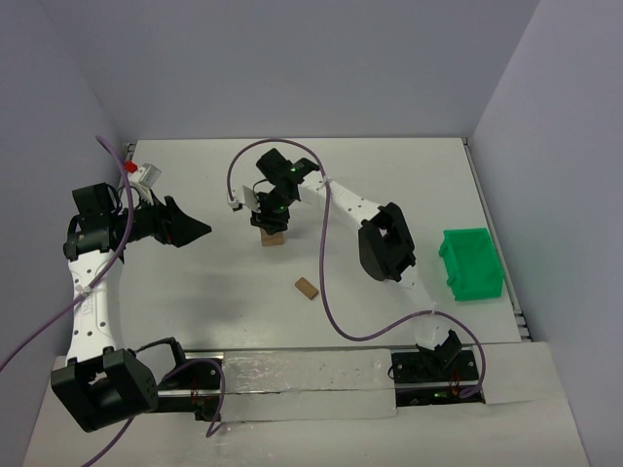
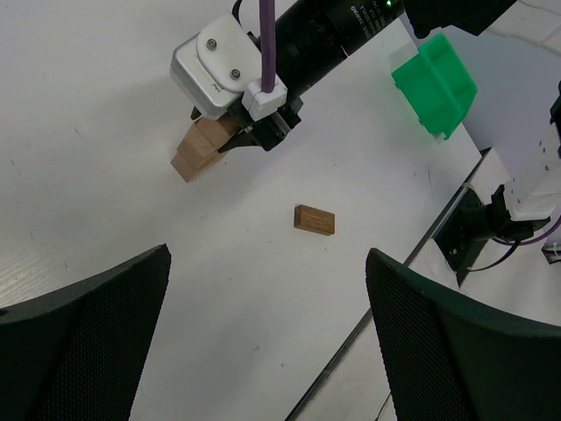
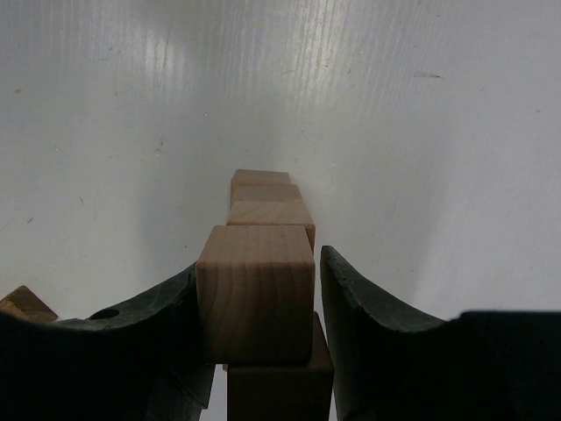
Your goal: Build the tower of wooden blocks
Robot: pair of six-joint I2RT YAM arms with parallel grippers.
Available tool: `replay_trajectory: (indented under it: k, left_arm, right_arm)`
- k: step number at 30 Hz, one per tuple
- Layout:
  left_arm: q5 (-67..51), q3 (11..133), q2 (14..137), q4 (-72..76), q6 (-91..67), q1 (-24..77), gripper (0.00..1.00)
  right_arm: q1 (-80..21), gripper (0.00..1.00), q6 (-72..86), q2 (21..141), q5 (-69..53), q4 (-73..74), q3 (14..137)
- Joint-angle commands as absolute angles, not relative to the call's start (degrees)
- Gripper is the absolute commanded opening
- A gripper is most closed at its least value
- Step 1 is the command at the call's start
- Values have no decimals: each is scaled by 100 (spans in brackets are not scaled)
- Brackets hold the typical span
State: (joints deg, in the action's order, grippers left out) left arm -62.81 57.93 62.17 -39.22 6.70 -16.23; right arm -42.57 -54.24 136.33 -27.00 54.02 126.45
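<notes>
Right gripper [image 3: 259, 263] sits narrow around a block [image 3: 254, 303] of the tower [image 1: 272, 236]: one finger is on the wood, there's a hairline gap at the other, so you have no real squeeze on it. Treat it as light, stiff bare wood with smooth faces. Take it on two opposite flat sides at mid-height, and move straight, because I judge a sideways nudge would topple the stack. Your right arm reaches to the middle of the table [image 1: 195, 292], wrist pitched down over the tower. A spare block [image 1: 308, 288] lies near it, and the left gripper [image 1: 190, 231] hangs wide open, well apart.
</notes>
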Motion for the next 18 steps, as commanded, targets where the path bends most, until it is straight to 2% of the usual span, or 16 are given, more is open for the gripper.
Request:
replay_trajectory:
  k: [1,6,12,15,18]
  left_arm:
    - [-6354,5792,6223,-3735,782,-1635,98]
    - [-6354,5792,6227,-3727,791,-1635,98]
    - [-6372,5792,6236,-3718,773,-1635,98]
    - [-6363,5810,6240,-3727,782,-1635,98]
    - [-6370,5818,6247,-3728,775,-1635,98]
  right_arm:
    - [-4297,51,-5449,13729,-2715,5326,12876]
    - [-4294,52,-5432,13711,-2729,5365,12885]
    - [-4307,62,-5383,13693,-2725,5388,12867]
    - [-4333,71,-5299,13712,-2707,5388,12894]
    - [-4349,72,-5239,13735,-2700,5381,12934]
